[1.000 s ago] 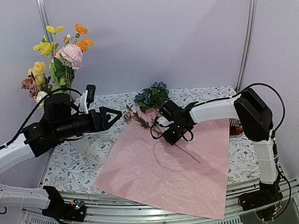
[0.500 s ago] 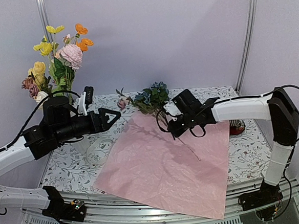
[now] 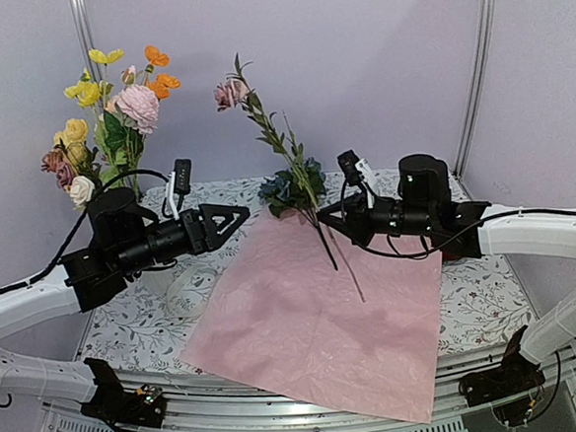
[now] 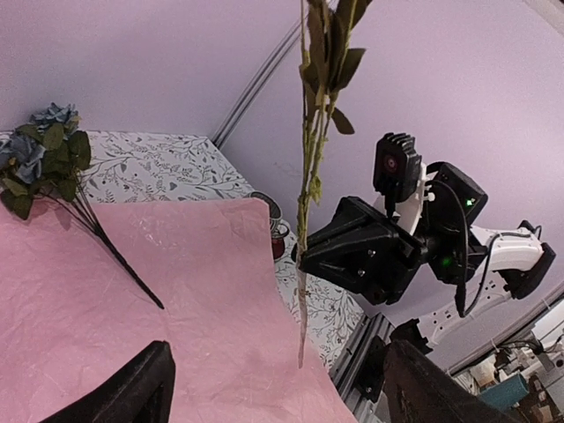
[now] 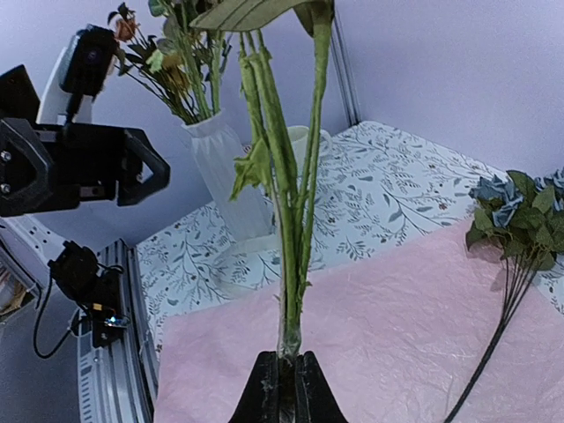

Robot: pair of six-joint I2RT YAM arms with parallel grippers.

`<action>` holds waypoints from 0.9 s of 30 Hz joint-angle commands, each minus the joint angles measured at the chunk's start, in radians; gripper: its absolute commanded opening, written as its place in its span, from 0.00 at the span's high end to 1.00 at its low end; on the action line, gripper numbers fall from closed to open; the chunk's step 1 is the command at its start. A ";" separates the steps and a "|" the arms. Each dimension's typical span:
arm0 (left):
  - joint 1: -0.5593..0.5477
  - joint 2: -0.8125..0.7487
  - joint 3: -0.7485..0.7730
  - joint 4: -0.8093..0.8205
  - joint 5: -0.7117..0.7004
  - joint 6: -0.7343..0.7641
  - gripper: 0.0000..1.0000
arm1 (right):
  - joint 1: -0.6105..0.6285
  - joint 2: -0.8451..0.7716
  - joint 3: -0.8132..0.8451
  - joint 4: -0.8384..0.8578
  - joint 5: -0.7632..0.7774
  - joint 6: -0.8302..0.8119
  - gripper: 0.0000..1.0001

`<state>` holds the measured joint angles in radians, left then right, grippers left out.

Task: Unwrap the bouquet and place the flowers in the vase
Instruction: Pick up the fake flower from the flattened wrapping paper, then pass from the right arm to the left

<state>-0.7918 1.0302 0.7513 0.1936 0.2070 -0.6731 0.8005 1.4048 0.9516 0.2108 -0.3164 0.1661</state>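
My right gripper (image 3: 324,214) is shut on the lower stem of a mauve-flowered sprig (image 3: 265,126), holding it upright above the back of the unfolded pink wrapping paper (image 3: 324,312). In the right wrist view the green stems (image 5: 291,220) rise from the closed fingertips (image 5: 267,377). My left gripper (image 3: 235,223) stands open a short way left of the sprig, pointing at it, nothing between its fingers (image 4: 145,388). A bunch of blue roses (image 3: 294,186) lies at the paper's back edge. The white vase (image 5: 227,181) at the back left holds pink, yellow and orange flowers (image 3: 122,104).
A cream mug (image 5: 301,145) stands beside the vase. A pale ribbon coil (image 3: 189,287) lies on the patterned tablecloth left of the paper. A cup on a red saucer (image 4: 277,233) sits near the table's right edge. Metal frame posts (image 3: 475,64) rise behind.
My right gripper has lifted the mauve sprig off the paper and swung it upright, the arm stretching out low to the right. The left gripper has edged slightly toward the sprig.
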 commanded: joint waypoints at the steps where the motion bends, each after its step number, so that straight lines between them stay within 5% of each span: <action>1: -0.032 0.030 0.011 0.142 0.022 0.022 0.16 | 0.016 -0.046 -0.023 0.182 -0.126 0.100 0.95; 11: -0.056 0.069 0.007 0.310 0.077 0.042 0.26 | 0.104 -0.010 -0.019 0.260 -0.133 0.159 0.95; 27: -0.092 0.132 0.049 0.312 0.113 0.073 0.39 | 0.167 0.077 0.032 0.273 -0.184 0.163 0.96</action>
<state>-0.8616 1.1404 0.7658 0.4961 0.2993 -0.6220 0.9493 1.4658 0.9432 0.4564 -0.4744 0.3229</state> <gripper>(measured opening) 0.615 0.045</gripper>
